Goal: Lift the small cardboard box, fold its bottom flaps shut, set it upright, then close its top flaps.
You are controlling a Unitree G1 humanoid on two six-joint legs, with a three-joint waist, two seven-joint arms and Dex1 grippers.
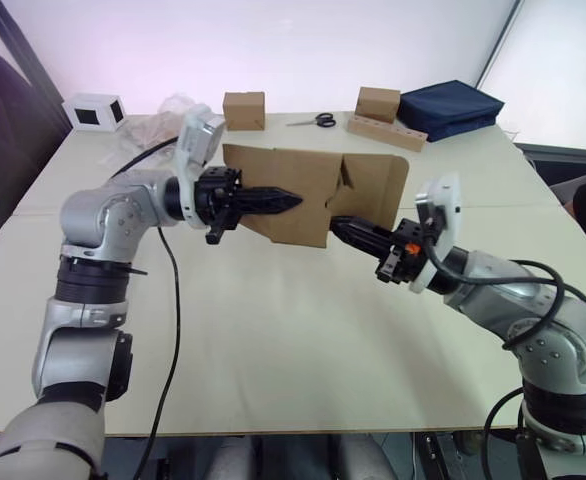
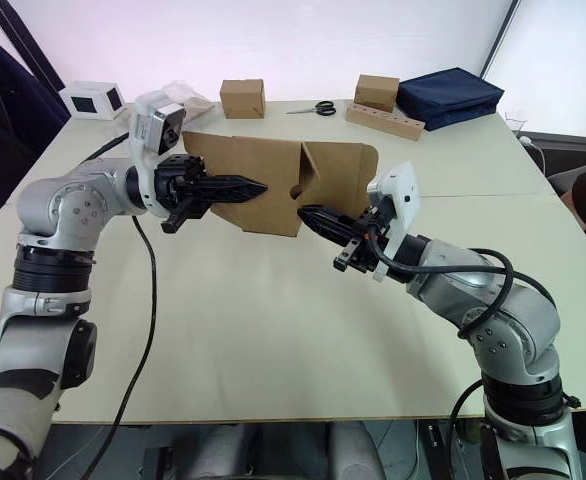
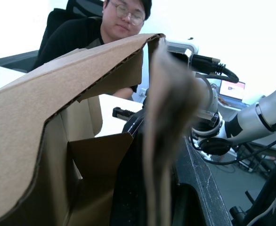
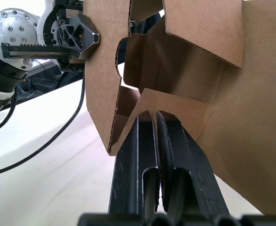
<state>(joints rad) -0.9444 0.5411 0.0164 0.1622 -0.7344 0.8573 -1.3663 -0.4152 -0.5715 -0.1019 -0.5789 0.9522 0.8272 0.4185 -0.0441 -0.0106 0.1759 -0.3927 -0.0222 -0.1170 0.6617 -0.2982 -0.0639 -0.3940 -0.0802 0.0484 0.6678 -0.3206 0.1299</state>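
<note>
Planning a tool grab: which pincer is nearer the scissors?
Left. The left pincer is almost directly in front of the scissors; the right pincer sits slightly lower, nearer the robot.

2 arms were silver-grey metal, rounded joint housings, dark bands between segments. Left hand [image 1: 273, 201] had 2 black tapered fingers on black block; toothed rack and bolted black plate showed in right wrist view. White camera housing with dark lens sat atop each wrist. Right hand [image 1: 345, 231] was likewise black, with small orange mark near its base. Black cable hung from left arm; black cables looped round right forearm. Silver shoulder disc carried ring of small screws.
</note>
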